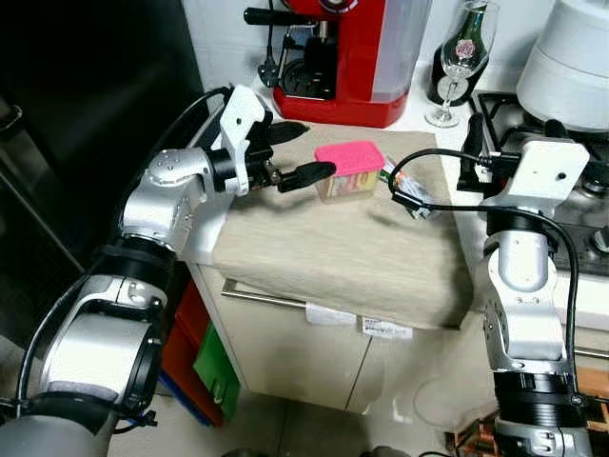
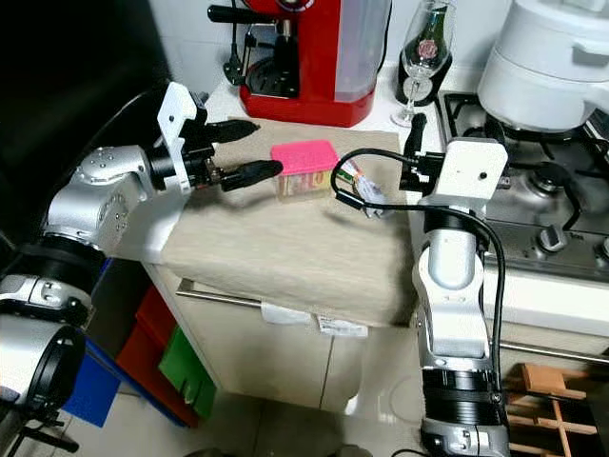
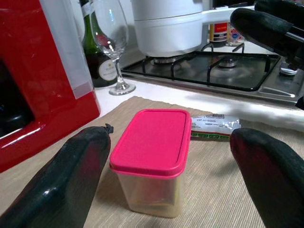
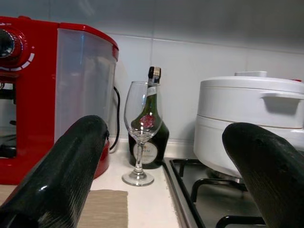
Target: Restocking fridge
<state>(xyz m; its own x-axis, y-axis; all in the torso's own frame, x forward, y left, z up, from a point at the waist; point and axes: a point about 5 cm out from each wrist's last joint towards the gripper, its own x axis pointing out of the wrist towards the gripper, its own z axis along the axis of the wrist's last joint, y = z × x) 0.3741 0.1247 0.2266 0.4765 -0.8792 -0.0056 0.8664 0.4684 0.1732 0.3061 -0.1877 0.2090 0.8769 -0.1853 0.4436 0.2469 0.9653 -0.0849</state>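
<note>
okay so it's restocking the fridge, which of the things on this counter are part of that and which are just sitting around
Part of the job:
- pink-lidded container, which the open left gripper is reaching for
- sealed food packet lying just beyond it, probably

Just sitting around:
- red coffee machine
- wine glass
- dark bottle
- white pot on the stove
- beige mat

Bright, even light — sharp, dark left corner.
</note>
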